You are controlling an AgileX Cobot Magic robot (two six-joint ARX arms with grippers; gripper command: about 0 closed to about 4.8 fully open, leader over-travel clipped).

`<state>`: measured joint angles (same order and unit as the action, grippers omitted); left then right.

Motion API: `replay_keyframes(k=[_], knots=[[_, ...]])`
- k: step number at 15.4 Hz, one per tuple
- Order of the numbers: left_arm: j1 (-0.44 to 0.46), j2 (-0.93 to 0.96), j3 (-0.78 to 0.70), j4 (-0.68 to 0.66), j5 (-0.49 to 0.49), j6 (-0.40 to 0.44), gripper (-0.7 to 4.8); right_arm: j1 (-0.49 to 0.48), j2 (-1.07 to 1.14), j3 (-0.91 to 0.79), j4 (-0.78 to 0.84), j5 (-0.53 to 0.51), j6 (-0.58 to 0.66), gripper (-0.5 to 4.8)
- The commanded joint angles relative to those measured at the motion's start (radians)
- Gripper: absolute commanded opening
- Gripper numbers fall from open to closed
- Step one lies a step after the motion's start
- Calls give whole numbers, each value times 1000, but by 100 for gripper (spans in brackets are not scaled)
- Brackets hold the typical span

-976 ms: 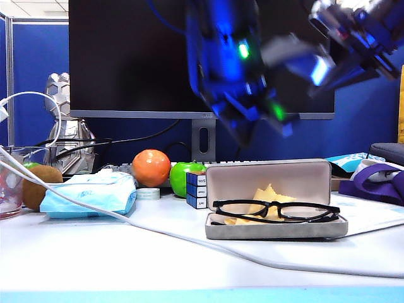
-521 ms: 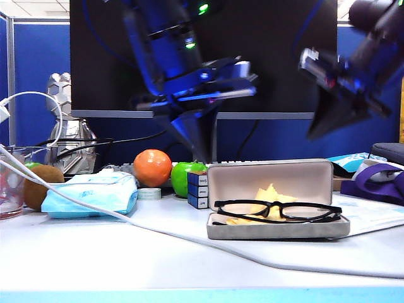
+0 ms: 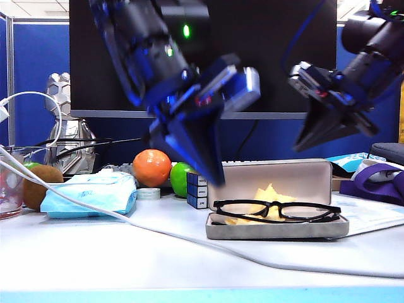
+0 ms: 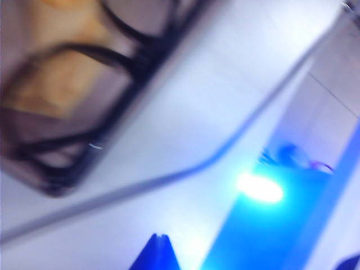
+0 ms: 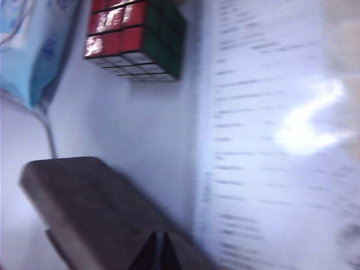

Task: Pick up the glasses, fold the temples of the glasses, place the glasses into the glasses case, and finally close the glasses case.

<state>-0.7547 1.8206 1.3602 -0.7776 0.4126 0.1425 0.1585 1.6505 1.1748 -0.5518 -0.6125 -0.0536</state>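
Left end effector point(image 3: 211, 167): jaws pressed together, empty, tip pointing down just left of the glasses case point(image 3: 276, 199). A second ago it was high against the monitor point(image 3: 202, 57); it has since swung down and leftward, then back toward the case's left end. Right end effector point(image 3: 309, 136): jaws likewise together, empty, above the raised lid's right half; it has dropped from the upper corner.

The glasses point(image 3: 276, 210) lie across the open case, over the yellow cloth point(image 3: 268, 192), with the temples point(image 3: 249, 221) folded behind the front. They have not shifted. My judgement: placement is complete, and both end effectors are positioning to close the lid, which remains upright.

Left to right, the white counter point(image 3: 95, 259) carries a kiwi point(image 3: 39, 184), a blue tissue pack point(image 3: 91, 192), an orange point(image 3: 151, 167), a green apple point(image 3: 180, 177), a puzzle cube point(image 3: 197, 189), the case, then a purple strap point(image 3: 379, 183). A white cable point(image 3: 158, 230) crosses the counter. Blue partitions close off the room behind.
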Motion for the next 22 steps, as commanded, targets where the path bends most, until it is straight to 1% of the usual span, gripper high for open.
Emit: replay_keyframes(k=[1, 3, 5, 7, 9, 10, 15, 16, 18, 20, 22], knots=[[-5, 40, 2, 30, 26, 18, -5, 36, 1, 3, 2, -15, -19, -5], [-18, 77, 2, 64, 29, 53, -5, 44, 26, 3, -7, -8, -18, -5], [-30, 94, 1, 111, 37, 58, -5, 43, 47, 2, -32, -8, -30, -5], [-45, 100, 1, 205, 37, 60, -6, 44, 48, 3, -61, -23, -51, -5], [-51, 106, 1, 249, 37, 60, -5, 44, 48, 3, -99, -22, -62, -5], [-54, 116, 1, 257, 37, 59, -5, 44, 48, 3, -113, -23, -79, -5], [-77, 143, -1, 273, 40, 59, -5, 44, 48, 3, -114, -23, -78, -5], [-76, 143, -3, 293, 31, 41, -5, 44, 48, 3, -115, -35, -78, -5], [-80, 157, -3, 317, 14, 35, -5, 45, 48, 3, -117, -69, -78, -5], [-80, 182, -3, 322, 6, 13, -5, 56, 48, 2, -124, -68, -79, -5], [-80, 205, -3, 323, 0, 12, -5, 69, 48, 2, -130, -71, -79, -5]])
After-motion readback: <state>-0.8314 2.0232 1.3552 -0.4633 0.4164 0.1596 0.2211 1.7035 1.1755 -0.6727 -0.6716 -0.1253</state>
